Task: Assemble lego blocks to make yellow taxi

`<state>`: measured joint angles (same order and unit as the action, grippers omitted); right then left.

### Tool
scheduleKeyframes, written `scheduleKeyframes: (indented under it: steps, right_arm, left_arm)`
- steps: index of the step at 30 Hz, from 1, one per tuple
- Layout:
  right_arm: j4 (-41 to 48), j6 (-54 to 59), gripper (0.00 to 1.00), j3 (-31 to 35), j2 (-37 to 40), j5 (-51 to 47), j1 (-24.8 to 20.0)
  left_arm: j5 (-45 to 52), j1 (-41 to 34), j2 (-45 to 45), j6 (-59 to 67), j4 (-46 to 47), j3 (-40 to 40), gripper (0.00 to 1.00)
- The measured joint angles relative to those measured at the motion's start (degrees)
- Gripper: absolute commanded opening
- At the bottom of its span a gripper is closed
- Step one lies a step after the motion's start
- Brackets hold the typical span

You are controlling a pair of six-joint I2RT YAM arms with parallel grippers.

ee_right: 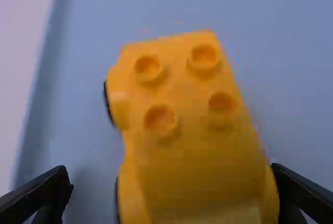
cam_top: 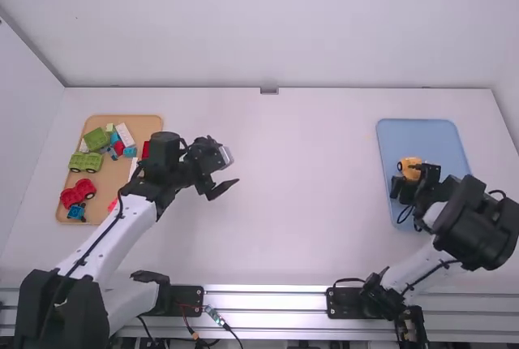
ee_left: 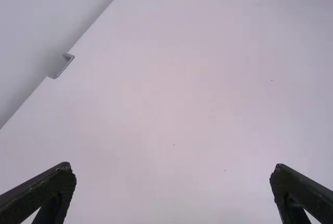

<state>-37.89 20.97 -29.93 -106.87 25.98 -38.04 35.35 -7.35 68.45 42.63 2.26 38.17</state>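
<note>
Jaws of right black two-finger gripper (ee_right: 171, 171) stand spread astride yellow plastic car (ee_right: 190, 91) on blue rectangular tray (cam_top: 418, 138), presumably having just let it go, while left black two-finger gripper (ee_left: 173, 166) hangs spread, apparently on standby.

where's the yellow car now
The yellow car is at the high view's right, on the blue tray near its left rim, by the right hand.
</note>
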Motion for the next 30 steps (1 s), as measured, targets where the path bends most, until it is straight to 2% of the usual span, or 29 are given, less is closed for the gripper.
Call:
scheduleKeyframes:
  steps: [3, 6, 8, 13, 16, 21, 23, 25, 26, 30]
  right_arm:
    - [3.7, -1.7, 0.99, 2.4, 6.2, -1.0, 0.0]
    - [9.7, -3.1, 0.99, 3.5, 16.1, -2.1, 0.9]
    - [14.6, -4.5, 0.99, 3.6, 24.0, -3.0, 3.0]
    - [21.8, -7.5, 0.99, 3.7, 36.0, -5.4, 8.1]
    - [27.2, -8.9, 0.99, 3.7, 43.9, -6.5, 14.1]
    - [32.6, -11.6, 0.99, 3.7, 51.1, -10.0, 24.0]
    - [33.7, -11.9, 0.99, 3.7, 52.4, -10.9, 26.4]
    - [35.5, -13.2, 0.99, 3.7, 54.7, -13.6, 31.7]
    - [35.6, -13.5, 0.99, 3.7, 54.9, -14.0, 32.3]
    - [35.7, -15.1, 0.99, 3.7, 56.1, -18.6, 40.8]
  left_arm:
    - [-0.5, 0.0, 0.0, -2.8, -1.7, 0.0, 0.99]
    - [-2.7, 0.0, 0.0, -6.9, -3.2, 0.0, 0.99]
    - [-3.9, 0.0, 0.0, -8.9, -3.2, 0.0, 0.99]
    - [-9.3, 0.0, 0.0, -17.3, -5.9, 0.0, 0.99]
    - [-15.3, 0.0, 0.0, -24.0, -6.0, 0.0, 0.99]
    - [-21.6, 0.0, 0.0, -31.3, -4.7, 0.0, 0.99]
    - [-23.6, 0.0, 0.0, -33.3, -3.9, 0.0, 1.00]
    - [-27.7, 0.0, 0.0, -37.0, -2.5, 0.0, 0.99]
    - [-27.9, 0.0, 0.0, -37.2, -2.5, 0.0, 0.99]
    - [-30.6, 0.0, -0.8, -39.4, -1.3, 0.0, 0.99]
